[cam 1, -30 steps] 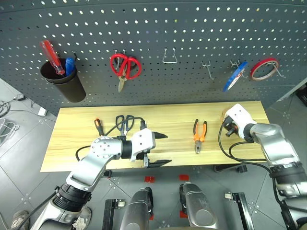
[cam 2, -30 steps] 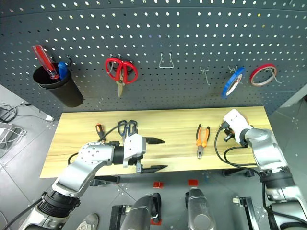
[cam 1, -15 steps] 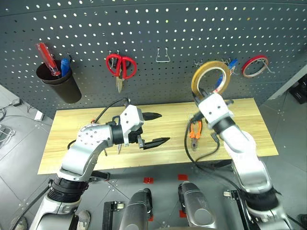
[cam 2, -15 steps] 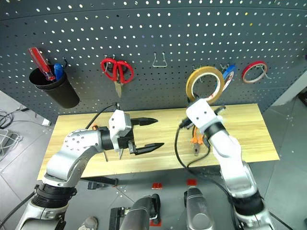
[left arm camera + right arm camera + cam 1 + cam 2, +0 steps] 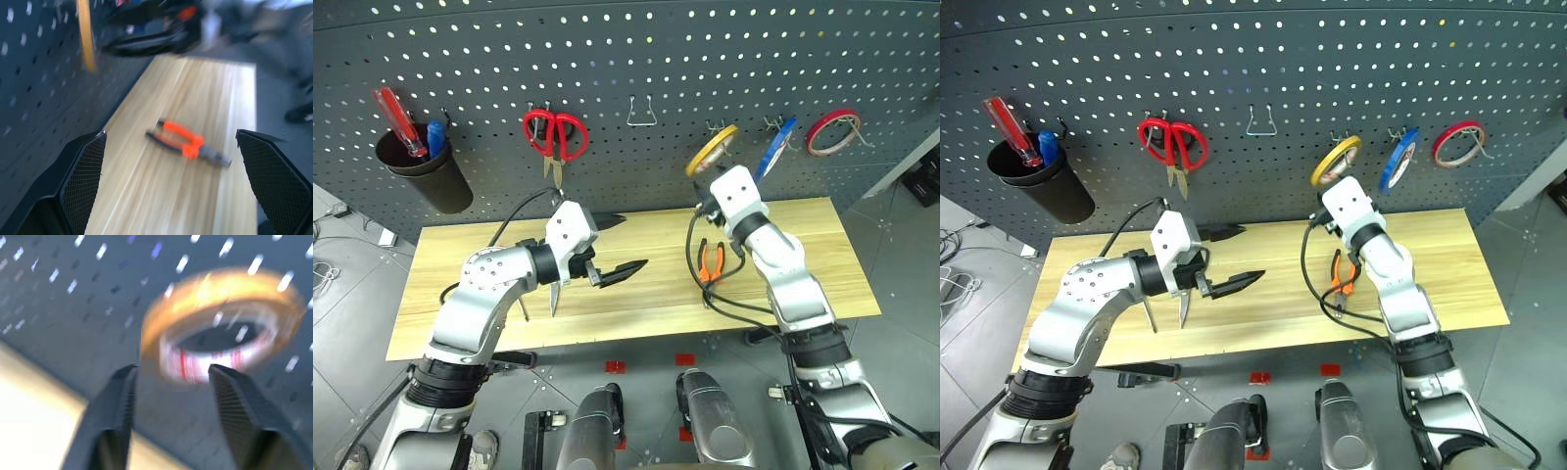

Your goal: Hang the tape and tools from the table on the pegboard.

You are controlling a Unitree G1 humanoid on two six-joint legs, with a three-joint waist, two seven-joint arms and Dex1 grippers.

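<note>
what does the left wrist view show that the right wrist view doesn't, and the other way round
Left wrist view, not the right: the orange-handled pliers lying flat on the table, framed by the wide-open jaws of the left gripper.
Right wrist view, not the left: the inside of the tape ring, with red print on its core, above the open jaws of the right gripper.
Shared: the tape, seen edge-on from the left wrist, the pegboard behind it, and the light wood table.
</note>
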